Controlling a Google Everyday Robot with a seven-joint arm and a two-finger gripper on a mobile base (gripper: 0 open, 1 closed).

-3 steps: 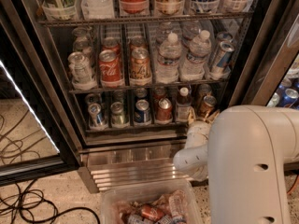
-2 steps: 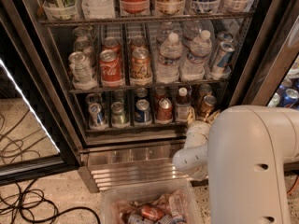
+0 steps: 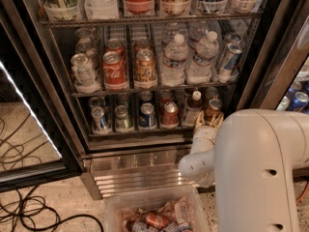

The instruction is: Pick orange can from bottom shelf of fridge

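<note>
The fridge (image 3: pixel 58 95) stands open in front of me, black-framed with wire racks. On the bottom shelf (image 3: pixel 130 131) the orange can (image 3: pixel 213 108) stands at the far right, amber with a silver top. My gripper (image 3: pixel 209 123) is right at the lower part of that can, reaching in from below; my white wrist and arm (image 3: pixel 260 173) cover the can's base. A small bottle (image 3: pixel 194 105) stands just left of the can, and a redder can (image 3: pixel 169 114) left of that.
The shelf above holds a Coca-Cola can (image 3: pixel 113 70), a larger orange-gold can (image 3: pixel 145 66) and water bottles (image 3: pixel 174 62). A clear bin (image 3: pixel 113 211) of cans and wrappers sits on the floor below. Black cables (image 3: pixel 29 211) lie at the left. The glass door (image 3: pixel 19 129) hangs open on the left.
</note>
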